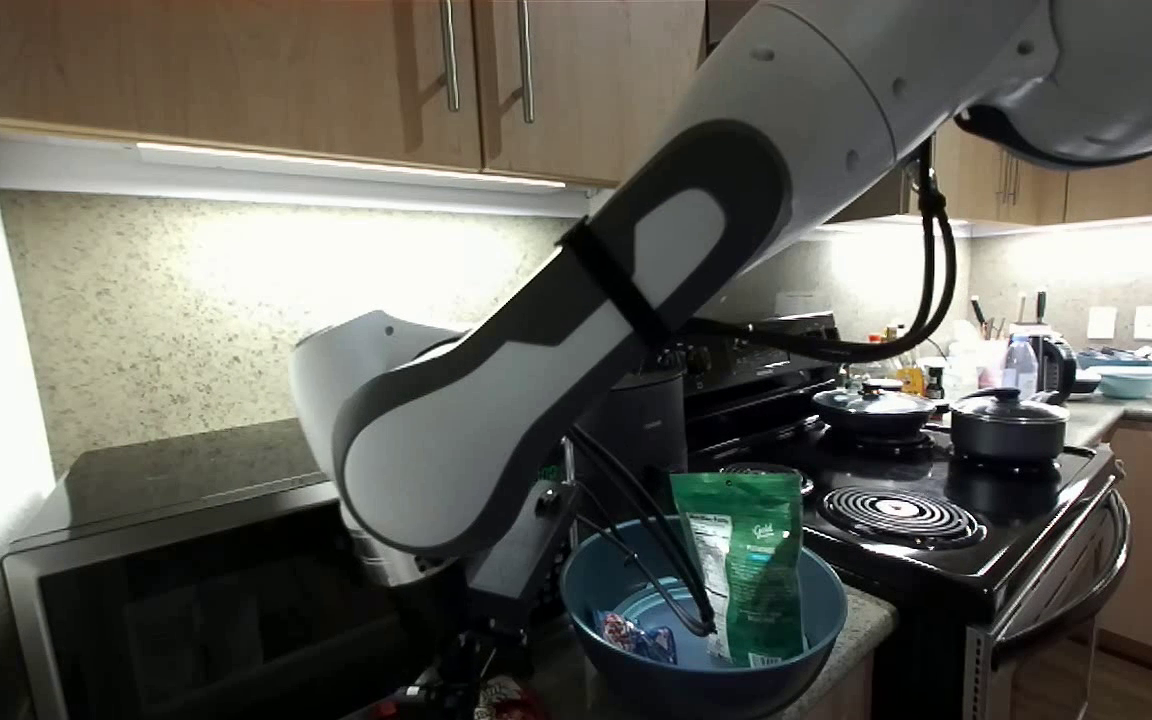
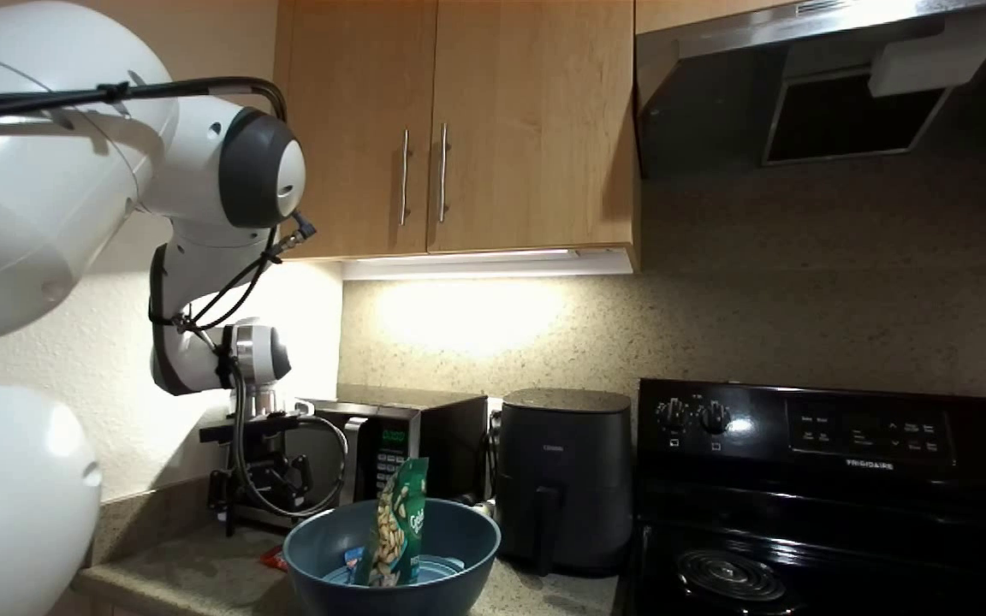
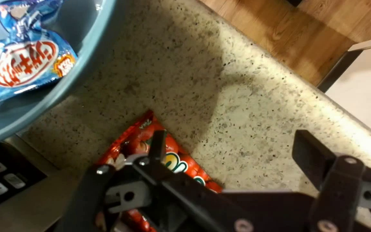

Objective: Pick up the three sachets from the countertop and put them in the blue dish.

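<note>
In an exterior view, the blue bowl (image 1: pixel 706 692) holds a green pouch (image 1: pixel 766 570) toward three o'clock and a blue packet (image 1: pixel 639 638) at eight. In the wrist view, a red packet (image 3: pixel 185 162) lies on the counter (image 3: pixel 253 129) toward seven, partly behind the gripper (image 3: pixel 232 144), its jaws spread wide.

green sachet (image 1: pixel 766 575) | blue sachet (image 3: pixel 31 62) | red sachet (image 3: pixel 188 166) | blue dish (image 2: pixel 390 601) | speckled countertop (image 3: pixel 246 135)
</note>
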Available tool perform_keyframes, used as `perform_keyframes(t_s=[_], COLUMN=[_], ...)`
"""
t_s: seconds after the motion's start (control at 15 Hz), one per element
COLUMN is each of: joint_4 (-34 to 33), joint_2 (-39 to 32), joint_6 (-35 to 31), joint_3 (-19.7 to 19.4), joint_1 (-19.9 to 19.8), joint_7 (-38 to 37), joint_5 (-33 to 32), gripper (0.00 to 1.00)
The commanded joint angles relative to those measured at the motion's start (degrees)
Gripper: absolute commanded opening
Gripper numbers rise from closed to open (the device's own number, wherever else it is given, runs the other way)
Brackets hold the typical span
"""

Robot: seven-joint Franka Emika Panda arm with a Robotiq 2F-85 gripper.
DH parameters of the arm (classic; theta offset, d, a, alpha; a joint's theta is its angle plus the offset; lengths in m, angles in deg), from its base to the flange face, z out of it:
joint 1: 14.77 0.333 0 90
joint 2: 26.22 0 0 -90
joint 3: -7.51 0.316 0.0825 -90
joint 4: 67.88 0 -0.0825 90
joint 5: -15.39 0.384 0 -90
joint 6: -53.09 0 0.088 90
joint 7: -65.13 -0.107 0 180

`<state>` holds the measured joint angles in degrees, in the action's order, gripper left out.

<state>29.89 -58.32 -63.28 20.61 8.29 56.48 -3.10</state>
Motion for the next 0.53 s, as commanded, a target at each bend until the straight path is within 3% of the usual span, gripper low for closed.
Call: perform_keyframes(t_s=[0.0, 0.2, 0.47], joint_4=[-0.8, -3.1, -11.1], joint_2=[-0.5, -2.7, -8.7], joint_6=[0.2, -0.3, 1.7], joint_3=[-0.9, -2.3, -3.4], joint_1=[1.0, 2.5, 4.4], joint_7=[0.5, 1.5, 2.6], joint_5=[0.6, -3.4, -5.3], gripper=[1.0, 1.0, 1.0])
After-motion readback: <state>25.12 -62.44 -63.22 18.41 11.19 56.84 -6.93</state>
